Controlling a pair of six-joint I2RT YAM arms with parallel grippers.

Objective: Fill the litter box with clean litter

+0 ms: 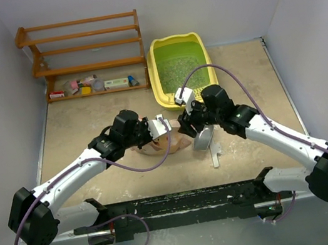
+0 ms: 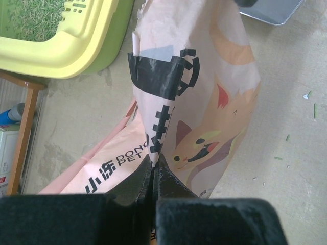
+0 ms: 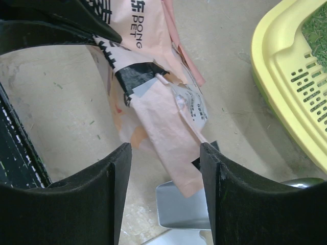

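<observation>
The litter box [image 1: 165, 90] is a yellow tray with a green basin at the back centre; its rim also shows in the left wrist view [image 2: 87, 41] and the right wrist view [image 3: 286, 66]. A grainy greenish-grey layer [image 1: 177, 69] lies in the basin. A crinkled pink printed bag [image 2: 204, 102] stands between the arms, and the clean litter in it is hidden. My left gripper [image 2: 155, 158] is shut on a fold of the bag. My right gripper [image 3: 165, 148] is open, with the bag's loose flap [image 3: 168, 122] hanging between its fingers and touching neither.
A grey scoop [image 3: 181, 204] lies on the table under the right gripper, just right of the bag [image 1: 203, 138]. A wooden shelf rack [image 1: 84, 47] with small items stands at the back left. White walls close both sides.
</observation>
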